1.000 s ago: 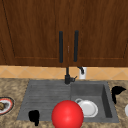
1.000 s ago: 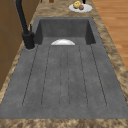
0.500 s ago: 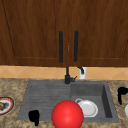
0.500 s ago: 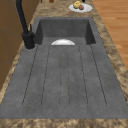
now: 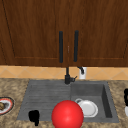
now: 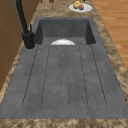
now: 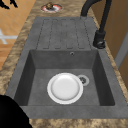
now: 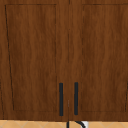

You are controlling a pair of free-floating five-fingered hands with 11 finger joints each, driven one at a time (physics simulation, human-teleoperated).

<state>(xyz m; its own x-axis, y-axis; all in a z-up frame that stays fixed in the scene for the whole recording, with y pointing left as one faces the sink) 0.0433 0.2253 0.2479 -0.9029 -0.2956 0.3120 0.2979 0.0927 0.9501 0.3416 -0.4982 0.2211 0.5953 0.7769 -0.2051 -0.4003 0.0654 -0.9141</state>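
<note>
Sink [image 5: 45, 92]: L hand [image 5: 34, 116] nr red ball [image 5: 67, 114]; no writing.

Dark wood wall cabinet [image 8: 67, 57] with two black handles [image 8: 61, 99] above tan tiled backsplash [image 5: 37, 72]; speckled granite countertop [image 6: 62, 123]; wooden floor [image 6: 112, 15].

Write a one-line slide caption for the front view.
Left robot hand hovers beside a red ball, white plate in the sink.
</note>
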